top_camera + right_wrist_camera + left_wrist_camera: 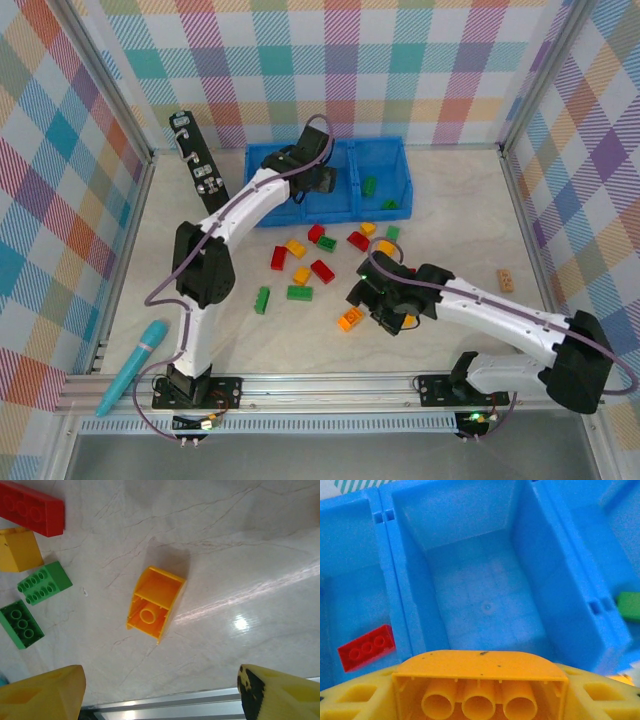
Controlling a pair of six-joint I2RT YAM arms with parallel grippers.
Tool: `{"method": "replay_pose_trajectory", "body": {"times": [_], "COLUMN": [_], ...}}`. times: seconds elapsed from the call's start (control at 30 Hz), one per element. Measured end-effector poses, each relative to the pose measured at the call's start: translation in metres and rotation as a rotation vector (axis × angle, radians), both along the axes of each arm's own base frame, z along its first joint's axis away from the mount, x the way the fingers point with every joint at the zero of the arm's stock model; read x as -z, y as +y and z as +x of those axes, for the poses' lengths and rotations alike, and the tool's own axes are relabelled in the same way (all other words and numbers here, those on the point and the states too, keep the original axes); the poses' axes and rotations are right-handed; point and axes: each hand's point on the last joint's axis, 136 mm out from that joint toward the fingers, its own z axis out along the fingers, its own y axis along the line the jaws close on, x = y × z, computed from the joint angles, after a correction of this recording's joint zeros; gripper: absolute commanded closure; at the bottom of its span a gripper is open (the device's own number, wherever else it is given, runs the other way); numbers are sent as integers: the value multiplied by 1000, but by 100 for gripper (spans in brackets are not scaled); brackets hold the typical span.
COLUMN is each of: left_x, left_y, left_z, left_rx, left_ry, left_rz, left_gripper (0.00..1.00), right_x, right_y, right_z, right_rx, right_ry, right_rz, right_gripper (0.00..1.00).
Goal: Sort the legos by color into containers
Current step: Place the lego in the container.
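My left gripper [480, 692] is shut on a yellow-orange lego [480, 677], held above the middle compartment [485, 605] of the blue bin [400, 160]. A red lego [366, 647] lies in the left compartment and a green one [630, 605] in the right. My right gripper [160, 695] hangs open over the table, its fingers [42, 695] wide apart, just short of an orange lego [155, 602] lying hollow side up. Red [31, 507], yellow [19, 550] and green [44, 582] legos lie beyond it. Several more [322, 271] are scattered in front of the bin.
A black upright panel [198, 160] stands left of the bin. A teal pen-like tool [133, 365] lies at the front left. A tan block [505, 280] sits at the right. A metal rail [320, 385] runs along the near edge, close under my right gripper.
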Motion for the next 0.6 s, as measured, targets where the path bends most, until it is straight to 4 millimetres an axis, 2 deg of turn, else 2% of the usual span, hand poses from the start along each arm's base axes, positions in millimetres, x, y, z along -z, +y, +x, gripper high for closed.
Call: {"method": "replay_pose_trajectory", "body": {"times": [0.17,0.37,0.6], "left_x": [17,26,50], "left_y": [0,-17,-27], "left_z": [26,51,63], "left_rx": [-4,26,57], "left_ry": [9,-15,0], "left_rz": [-10,-37,-32], "left_gripper": [38,37,33], "right_x": [12,29,43], "right_y": [13,18,19], "right_z": [0,-1,0], "right_rx": [23,41,69], "right_ry": [13,45,71], "right_rz": [-46,-100,-135], "right_gripper": [20,20,23]}}
